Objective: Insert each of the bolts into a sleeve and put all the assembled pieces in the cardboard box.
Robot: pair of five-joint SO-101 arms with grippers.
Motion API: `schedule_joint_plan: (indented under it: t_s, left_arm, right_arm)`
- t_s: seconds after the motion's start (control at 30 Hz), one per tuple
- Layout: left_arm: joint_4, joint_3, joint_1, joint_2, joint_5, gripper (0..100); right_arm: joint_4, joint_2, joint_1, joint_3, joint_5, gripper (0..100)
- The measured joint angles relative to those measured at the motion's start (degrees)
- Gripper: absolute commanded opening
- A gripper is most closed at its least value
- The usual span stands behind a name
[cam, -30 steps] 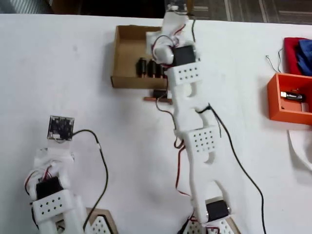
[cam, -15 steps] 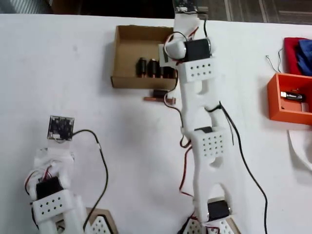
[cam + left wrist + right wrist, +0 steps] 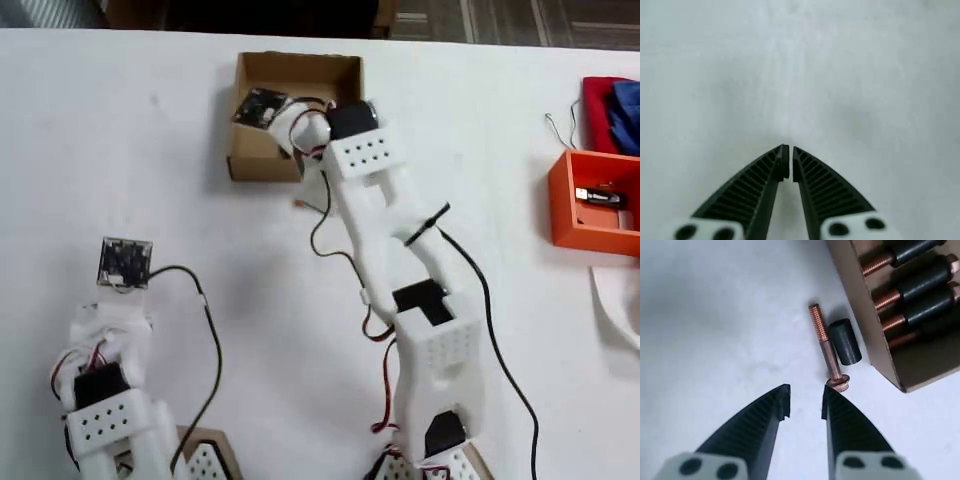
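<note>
Your right gripper [image 3: 805,396] hangs slightly open and holds nothing. The bolt [image 3: 826,351] lies on the table [image 3: 715,315] just ahead of it, with its head close by one fingertip and its shank pointing away. The sleeve [image 3: 845,342] lies just beside the bolt, between it and the box [image 3: 865,325], which holds assembled pieces [image 3: 927,277]. Your left gripper [image 3: 788,160] is closed on nothing, above the table.

Our left arm [image 3: 100,420] sits folded back near its base, and the left gripper [image 3: 788,162] points down with its jaws closed almost tip to tip. Our right arm [image 3: 400,250] stretches far forward, angled toward the left arm's side. The right gripper [image 3: 805,402] points down, jaws slightly parted.
</note>
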Motion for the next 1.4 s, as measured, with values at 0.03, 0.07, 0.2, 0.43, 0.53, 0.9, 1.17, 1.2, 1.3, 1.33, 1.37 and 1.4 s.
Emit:
schedule_joint_plan:
  t_s: [0.03, 0.07, 0.2, 0.43, 0.53, 0.9, 1.17, 1.2, 1.3, 1.33, 1.37, 1.4]
  left_arm:
    - [0.00, 0.00, 0.00, 0.00, 0.00, 4]
    - [0.00, 0.00, 0.00, 0.00, 0.00, 4]
    - [0.00, 0.00, 0.00, 0.00, 0.00, 4]
    - [0.00, 0.00, 0.00, 0.00, 0.00, 4]
    - [0.00, 0.00, 0.00, 0.00, 0.00, 4]
    - [0.00, 0.00, 0.00, 0.00, 0.00, 4]
    - [-0.18, 0.00, 0.00, 0.00, 0.00, 4]
    - [-0.18, 0.00, 0.00, 0.00, 0.00, 4]
    - [-0.18, 0.00, 0.00, 0.00, 0.00, 4]
    - [-0.18, 0.00, 0.00, 0.00, 0.00, 4]
    - [-0.18, 0.00, 0.00, 0.00, 0.00, 4]
    - [-0.18, 0.00, 0.00, 0.00, 0.00, 4]
  right_arm:
    - [-0.88, 0.70, 0.00, 0.00, 0.62, 12.3]
    - [-1.85, 1.67, 0.09, 0.00, 1.58, 14.7]
    - [-3.87, 5.54, 0.62, 0.09, 7.65, 20.4]
    - [-4.57, 10.20, 0.44, 0.09, 9.23, 20.4]
    - [-5.71, 11.78, 0.62, 0.09, 9.23, 20.4]
    - [-12.31, 14.86, 2.20, -0.09, 9.23, 20.4]
    - [-11.52, 17.93, 2.29, -0.09, 9.14, 20.4]
    - [-10.73, 17.93, 2.02, -0.09, 9.32, 20.4]
    - [-8.62, 17.93, 2.02, -0.09, 9.58, 20.4]
    - [-7.74, 17.93, 2.11, -0.09, 10.29, 20.4]
    - [-6.59, 17.93, 2.11, -0.09, 11.25, 20.4]
    - [-5.63, 17.85, 2.02, -0.18, 11.96, 20.4]
